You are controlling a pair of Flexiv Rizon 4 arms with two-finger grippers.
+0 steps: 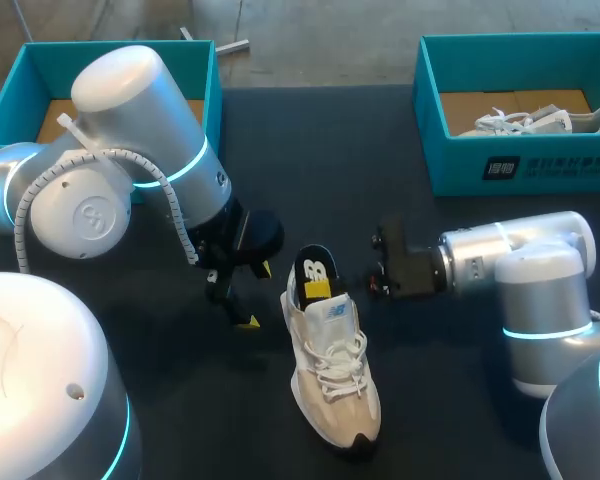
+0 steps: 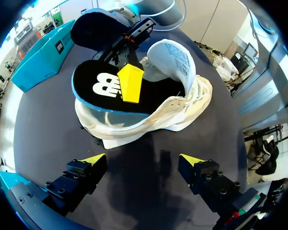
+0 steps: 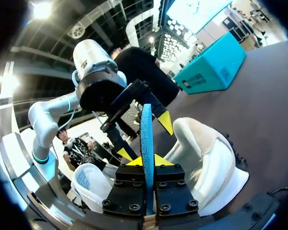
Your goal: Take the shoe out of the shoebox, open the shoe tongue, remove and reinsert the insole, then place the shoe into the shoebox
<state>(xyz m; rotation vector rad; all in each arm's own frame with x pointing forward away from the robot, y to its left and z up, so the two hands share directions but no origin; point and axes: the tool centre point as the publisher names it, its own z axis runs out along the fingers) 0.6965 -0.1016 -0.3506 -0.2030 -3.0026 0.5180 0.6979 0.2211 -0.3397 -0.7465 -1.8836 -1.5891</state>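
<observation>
A cream sneaker [image 1: 332,370] lies in the middle of the dark table, its heel pointing away from me. Its black and blue insole [image 1: 312,272] sticks up out of the heel opening. My right gripper [image 1: 322,288] comes in from the right and is shut on the insole [image 3: 146,129], one yellow tip [image 2: 130,84] pressed flat on its top face. In the left wrist view the tongue [image 2: 175,55] stands pulled up and back. My left gripper [image 1: 256,295] hangs open just left of the heel; in its own view the gripper [image 2: 143,160] has bare table between its tips, and the shoe [image 2: 182,110] lies ahead.
A teal shoebox [image 1: 520,150] at the back right holds another pale shoe [image 1: 535,122]. A second teal box [image 1: 110,60] stands at the back left, partly behind my left arm [image 1: 130,150].
</observation>
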